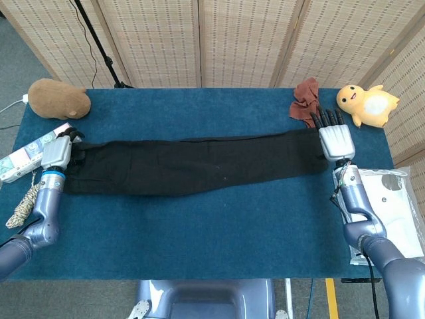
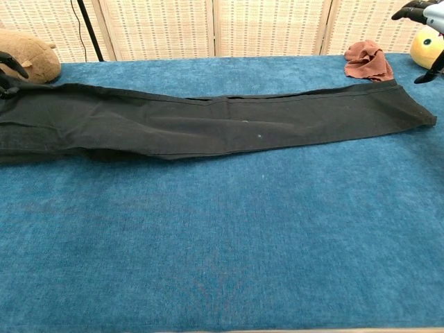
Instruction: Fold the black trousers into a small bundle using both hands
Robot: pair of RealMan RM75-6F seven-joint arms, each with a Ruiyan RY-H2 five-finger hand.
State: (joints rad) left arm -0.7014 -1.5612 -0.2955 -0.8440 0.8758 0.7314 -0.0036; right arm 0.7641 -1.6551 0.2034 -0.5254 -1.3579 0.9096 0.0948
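Trousers (image 1: pixel 192 165) lie flat lengthwise across desk (image 1: pixel 199 232) | left robot hand (image 1: pixel 58 151) at waist end, grip unclear | right robot hand (image 1: pixel 335 136) spread, empty, beyond cuff end | head view alone shows both wrists; chest view only fingertips (image 2: pixel 8 61)

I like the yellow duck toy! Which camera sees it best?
The head view. The yellow duck toy shows whole there, lying on the table's far right corner. The chest view catches only a yellow sliver at the frame edge, behind the right hand.
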